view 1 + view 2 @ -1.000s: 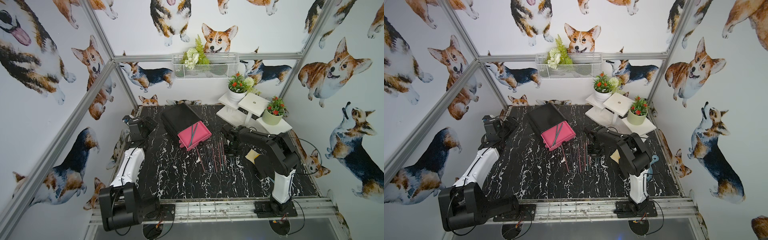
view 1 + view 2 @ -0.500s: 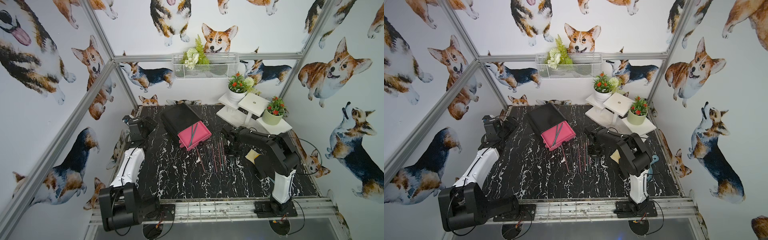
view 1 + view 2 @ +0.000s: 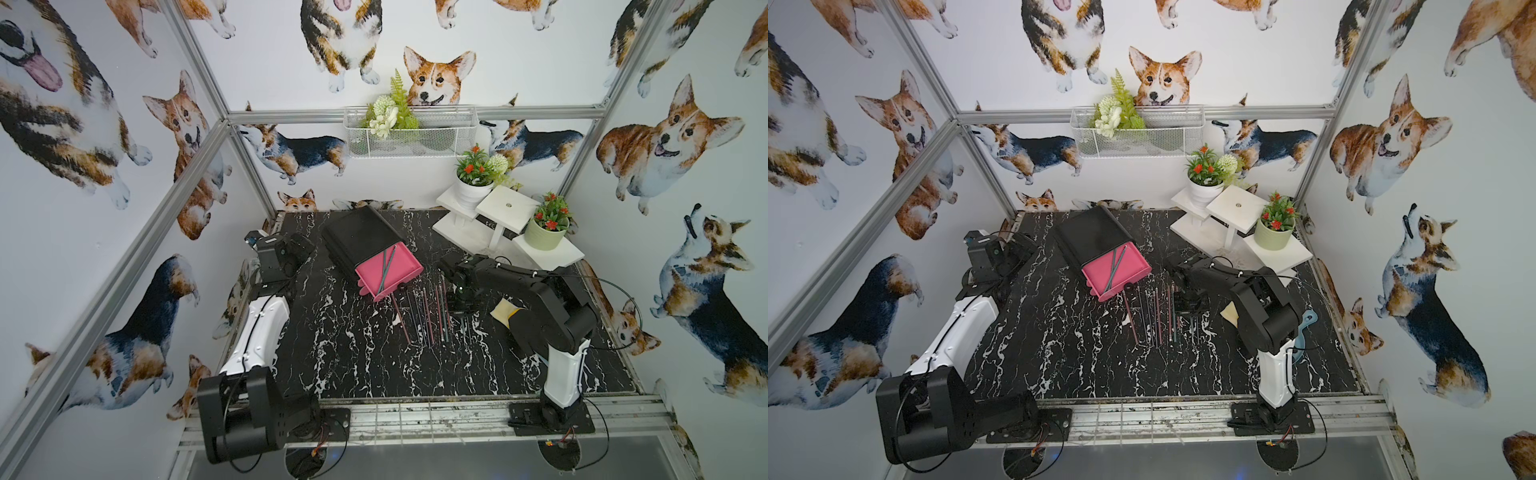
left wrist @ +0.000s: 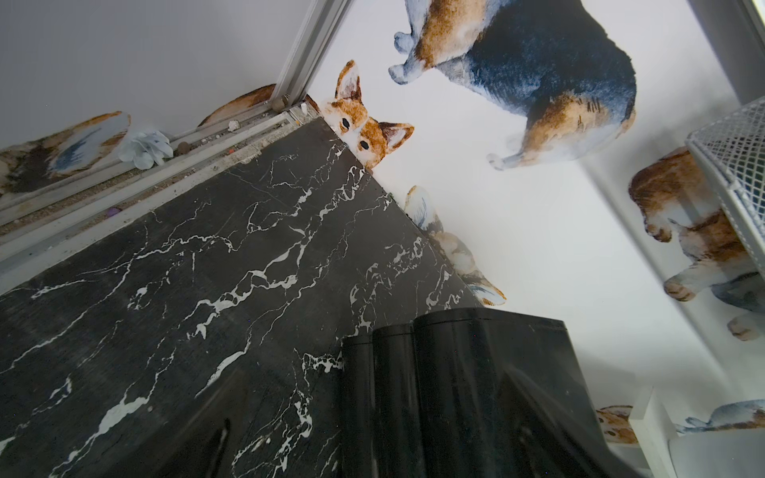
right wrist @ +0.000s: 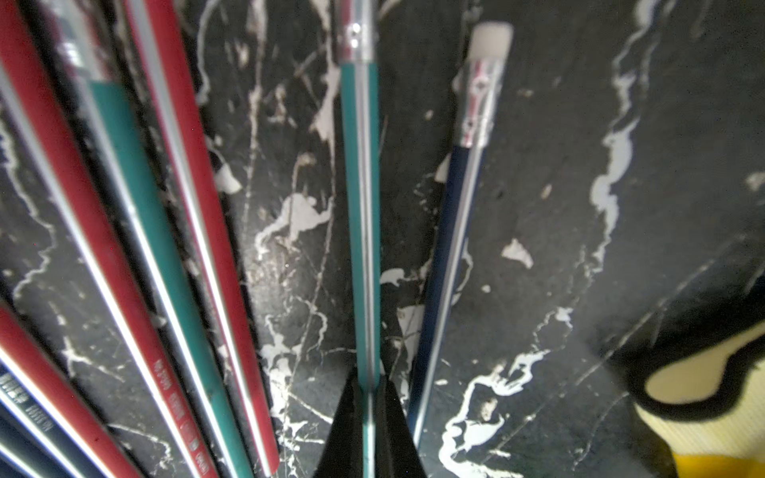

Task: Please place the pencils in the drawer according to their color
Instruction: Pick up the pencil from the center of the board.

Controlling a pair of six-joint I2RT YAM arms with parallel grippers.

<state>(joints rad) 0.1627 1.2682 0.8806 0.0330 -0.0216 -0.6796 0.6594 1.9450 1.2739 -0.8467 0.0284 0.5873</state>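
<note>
The drawer cabinet (image 3: 359, 239) lies black and angled at the back of the table, with one pink drawer (image 3: 405, 268) pulled out. Two teal pencils (image 3: 387, 266) lie inside it. Several more pencils (image 3: 424, 311) in pink, teal and dark colours lie in a row in front of it. My right gripper (image 3: 463, 320) is down at the row's right end. In the right wrist view the right gripper (image 5: 368, 385) is shut on a teal pencil (image 5: 360, 207), with a dark blue pencil (image 5: 451, 248) just beside it. My left gripper (image 3: 307, 249) stands open left of the cabinet (image 4: 455, 393), holding nothing.
A black glove with a cream and yellow cuff lies right of the right gripper. A white stepped shelf (image 3: 503, 208) with potted plants stands at the back right. A wire basket (image 3: 409, 133) hangs on the back wall.
The right gripper's jaws have closed onto the teal pencil. Neither arm has visibly moved.
</note>
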